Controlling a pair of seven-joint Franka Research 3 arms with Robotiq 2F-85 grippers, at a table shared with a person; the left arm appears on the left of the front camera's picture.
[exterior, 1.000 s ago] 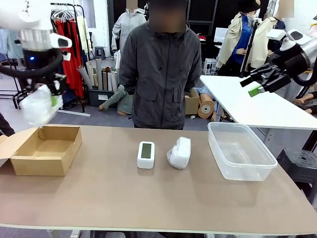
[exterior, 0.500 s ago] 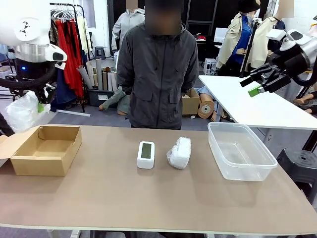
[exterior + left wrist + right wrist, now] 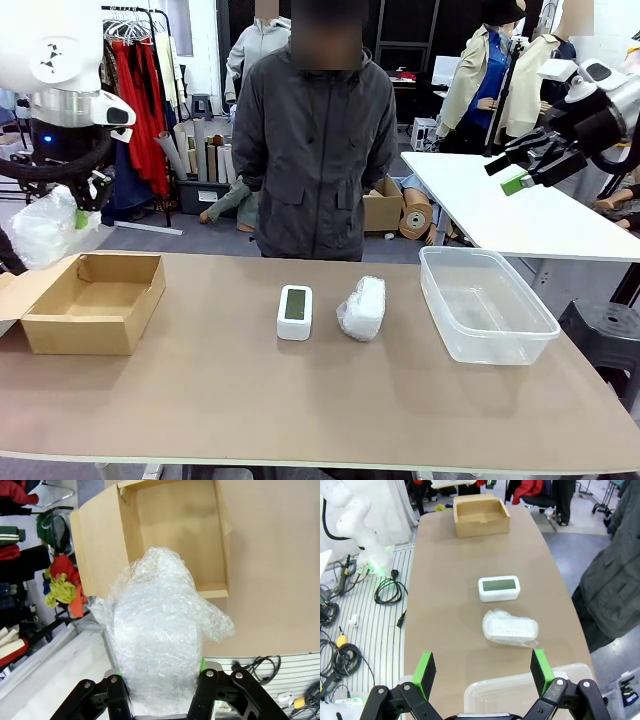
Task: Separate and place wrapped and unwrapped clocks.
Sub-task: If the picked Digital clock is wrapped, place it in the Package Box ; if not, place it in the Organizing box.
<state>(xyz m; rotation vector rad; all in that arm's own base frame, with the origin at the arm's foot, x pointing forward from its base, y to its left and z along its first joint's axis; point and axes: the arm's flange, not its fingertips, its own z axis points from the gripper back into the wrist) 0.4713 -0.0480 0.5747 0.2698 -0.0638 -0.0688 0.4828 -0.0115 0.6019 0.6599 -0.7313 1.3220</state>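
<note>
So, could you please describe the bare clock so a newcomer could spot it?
On the brown table, look between the cardboard box and the clear tub. The bare clock is the smooth white slab with a grey-green screen; its neighbour is a bubble-wrapped bundle.

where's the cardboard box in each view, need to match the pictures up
Front view: the cardboard box sits open at the left end of the table.
Left wrist view: top centre, its near part hidden behind the wrapped clock clamped in the left gripper.
Right wrist view: top centre, at the table's far end.
Shared landmark: the brown table under the box, seen in all three.
</note>
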